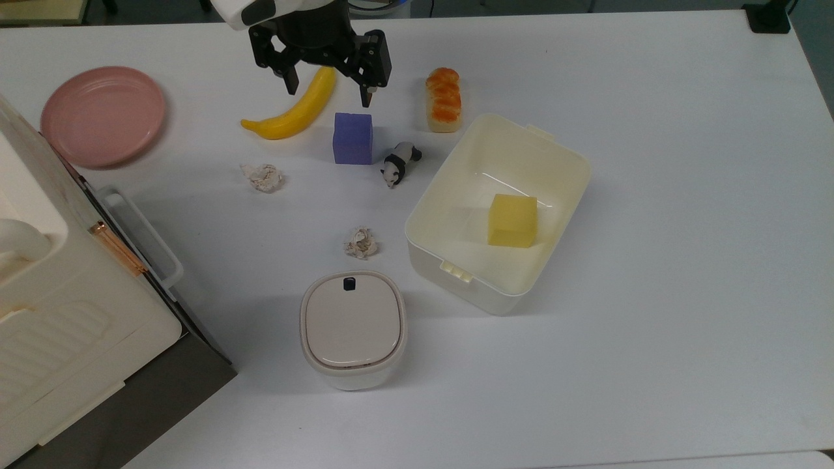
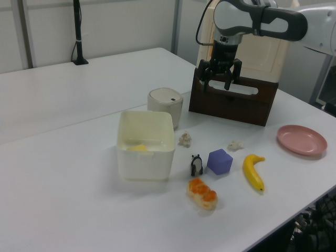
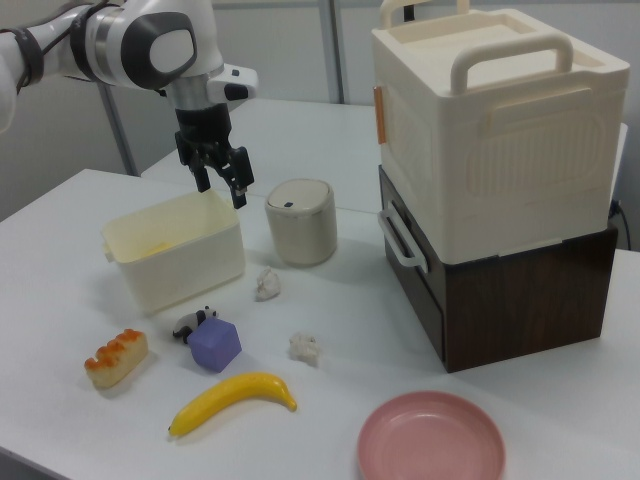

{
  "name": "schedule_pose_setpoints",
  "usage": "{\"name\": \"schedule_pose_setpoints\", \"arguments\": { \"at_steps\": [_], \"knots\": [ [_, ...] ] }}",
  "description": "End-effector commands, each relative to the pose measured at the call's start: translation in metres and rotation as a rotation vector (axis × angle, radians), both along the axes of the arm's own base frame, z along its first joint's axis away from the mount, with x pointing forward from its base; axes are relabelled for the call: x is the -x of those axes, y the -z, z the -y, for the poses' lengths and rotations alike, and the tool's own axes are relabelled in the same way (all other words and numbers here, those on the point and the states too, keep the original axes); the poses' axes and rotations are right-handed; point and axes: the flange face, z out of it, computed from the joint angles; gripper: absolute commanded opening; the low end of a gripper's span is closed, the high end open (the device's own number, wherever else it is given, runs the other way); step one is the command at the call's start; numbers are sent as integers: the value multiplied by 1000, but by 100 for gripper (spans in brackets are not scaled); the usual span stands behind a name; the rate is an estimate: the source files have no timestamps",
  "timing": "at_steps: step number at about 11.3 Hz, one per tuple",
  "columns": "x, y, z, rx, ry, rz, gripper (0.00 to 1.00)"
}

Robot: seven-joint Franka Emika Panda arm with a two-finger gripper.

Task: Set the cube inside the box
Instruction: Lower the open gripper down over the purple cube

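Observation:
The blue-purple cube (image 1: pixel 352 138) (image 2: pixel 219 161) (image 3: pixel 214 345) rests on the white table between a banana and a small panda figure. The cream-white box (image 1: pixel 435 184) (image 2: pixel 145 153) (image 3: pixel 182 262) stands open to the top view's right of the cube, with a pale yellow cube (image 1: pixel 513 220) inside it. My gripper (image 1: pixel 329 94) (image 2: pixel 216 82) (image 3: pixel 220 186) hangs open and empty well above the table. In the top view its fingers straddle the banana's upper end, just above the blue-purple cube.
Around the cube lie a banana (image 1: pixel 293 111), a panda figure (image 1: pixel 399 163), a bread loaf (image 1: pixel 443 99) and two crumpled paper balls (image 1: pixel 263 176) (image 1: pixel 360 242). A lidded round bin (image 1: pixel 352 327), a pink plate (image 1: pixel 102 114) and a cream case on a brown crate (image 3: pixel 495 185) also stand here.

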Motion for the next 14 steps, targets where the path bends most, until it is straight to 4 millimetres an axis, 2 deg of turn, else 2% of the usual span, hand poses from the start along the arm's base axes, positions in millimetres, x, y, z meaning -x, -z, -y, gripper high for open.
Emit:
{"name": "schedule_pose_setpoints", "arguments": {
  "at_steps": [1,3,5,10,14],
  "knots": [
    [5,13,-4,4,-32,-43,98],
    [7,26,-6,3,-64,-69,97],
    [15,51,-17,-2,-166,-123,98],
    [39,125,-13,21,-294,-268,98],
    [58,192,-8,89,-356,-261,98]
  ]
}}
